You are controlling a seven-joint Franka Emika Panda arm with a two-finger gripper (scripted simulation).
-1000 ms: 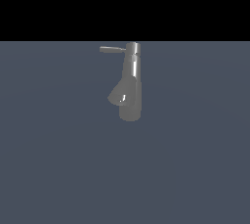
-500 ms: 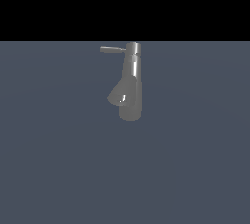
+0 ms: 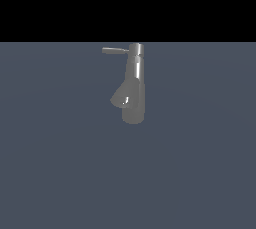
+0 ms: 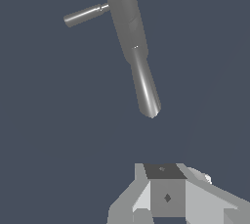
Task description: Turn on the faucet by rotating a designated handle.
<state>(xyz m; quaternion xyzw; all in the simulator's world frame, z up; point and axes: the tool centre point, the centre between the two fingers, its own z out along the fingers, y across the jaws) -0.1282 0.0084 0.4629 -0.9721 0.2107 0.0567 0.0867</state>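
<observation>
**Faucet stood alone, gripper well short of the lever**

The faucet (image 3: 134, 90) stood upright on a flat, dark blue-grey floor (image 3: 60, 173), near the middle of the exterior view and close to the line where the floor met a black background (image 3: 128, 3). It was a grey, shiny-metal column with a brighter top cap. A wedge-shaped spout (image 3: 122, 95) flared from its side toward the exterior view's left. The handle (image 3: 115, 50), a thin straight lever bar, projected from the top cap, also toward the exterior view's left, roughly level and above the spout.

No arm showed in the exterior view. In the wrist view the gripper (image 4: 166, 196) appeared only as grey blocky body parts at the frame's edge, well apart from the faucet (image 4: 128, 20) and handle (image 4: 85, 15). Its fingertips were out of frame, so whether the jaws were spread or pressed together could not be told. Nothing touched the handle.

No brand, label or writing could be read on any surface.
</observation>
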